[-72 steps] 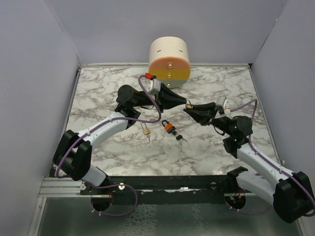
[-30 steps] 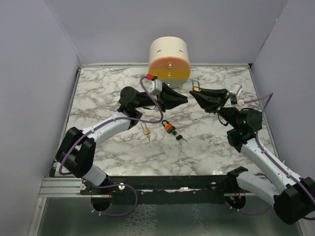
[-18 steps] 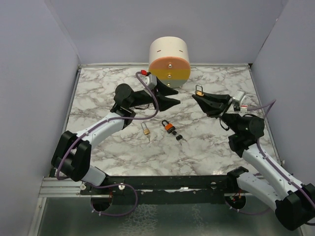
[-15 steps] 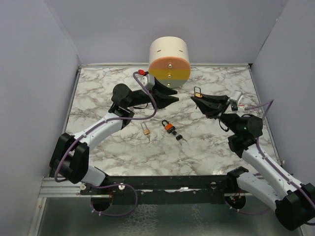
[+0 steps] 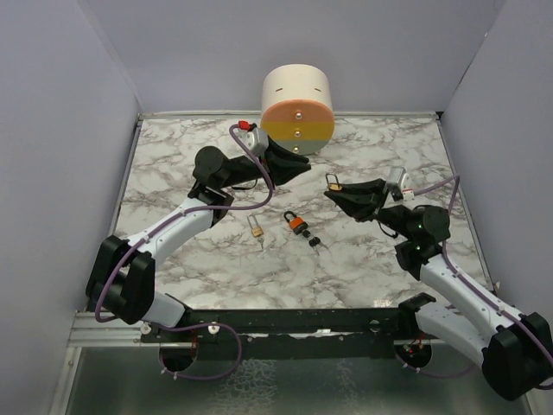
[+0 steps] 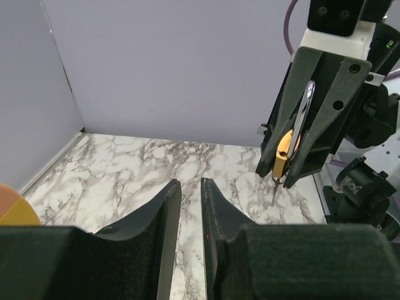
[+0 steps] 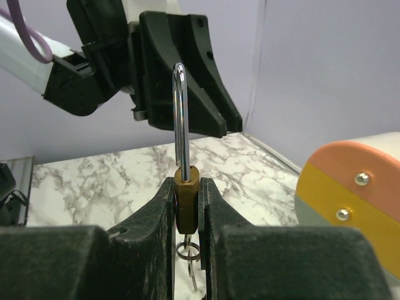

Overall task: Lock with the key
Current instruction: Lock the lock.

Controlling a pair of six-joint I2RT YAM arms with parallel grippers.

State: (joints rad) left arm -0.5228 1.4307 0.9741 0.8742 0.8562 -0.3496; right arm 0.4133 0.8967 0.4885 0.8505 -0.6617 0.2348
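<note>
I note the key (image 5: 314,241) lying on the marble table (image 5: 173,173), a tiny black-headed bunch with short silvery blades, just beside an orange padlock (image 5: 296,224). Beyond, the right gripper (image 5: 335,194) is clamped on a brass padlock (image 7: 186,181), held upright. The left gripper (image 6: 189,187) holds nothing, its jaws a narrow slit apart.

Item in your right gripper (image 7: 187,206): one brass padlock (image 7: 187,181), shackle upright.
Your fingers (image 7: 150,219) clamp the brass body from both sides; the silvery shackle rises toward 12 o'clock, a small wire ring (image 7: 189,253) hangs below at 6. Left gripper (image 7: 200,106), black, behind it at 11 o'clock. Banded cylinder (image 7: 350,187), two screws, at 3 o'clock. Marble table (image 7: 94,181) beneath.
</note>
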